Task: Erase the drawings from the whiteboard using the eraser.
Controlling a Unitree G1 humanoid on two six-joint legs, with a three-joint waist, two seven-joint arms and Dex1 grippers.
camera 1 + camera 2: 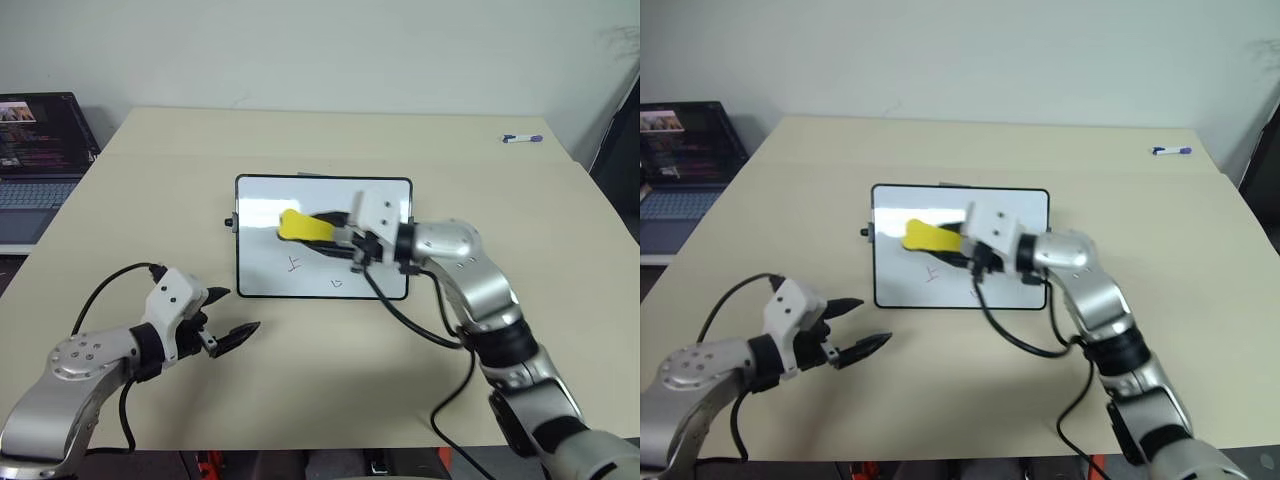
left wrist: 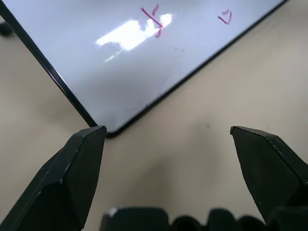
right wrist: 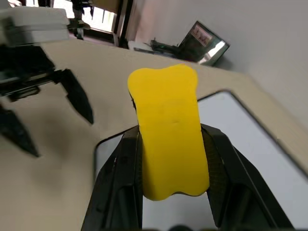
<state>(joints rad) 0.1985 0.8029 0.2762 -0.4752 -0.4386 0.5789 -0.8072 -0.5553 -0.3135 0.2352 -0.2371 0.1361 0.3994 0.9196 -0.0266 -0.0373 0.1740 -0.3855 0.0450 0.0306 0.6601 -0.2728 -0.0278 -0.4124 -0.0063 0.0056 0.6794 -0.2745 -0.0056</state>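
The whiteboard (image 1: 322,238) lies flat in the middle of the table, dark-framed. Two small red drawings (image 1: 294,264) sit near its front edge, a character-like stroke and a tiny triangle (image 1: 337,283). My right gripper (image 1: 335,234) hovers over the board pointing left, shut on the yellow eraser (image 1: 303,227), which sticks out past the fingers (image 3: 168,137). My left gripper (image 1: 232,315) hangs open over the bare table just in front of the board's front left corner (image 2: 107,130), nothing between its fingers.
A laptop (image 1: 38,160) stands open at the table's left edge. A white and purple marker pen (image 1: 521,138) lies at the far right. Cables trail from both wrists across the table (image 1: 330,390).
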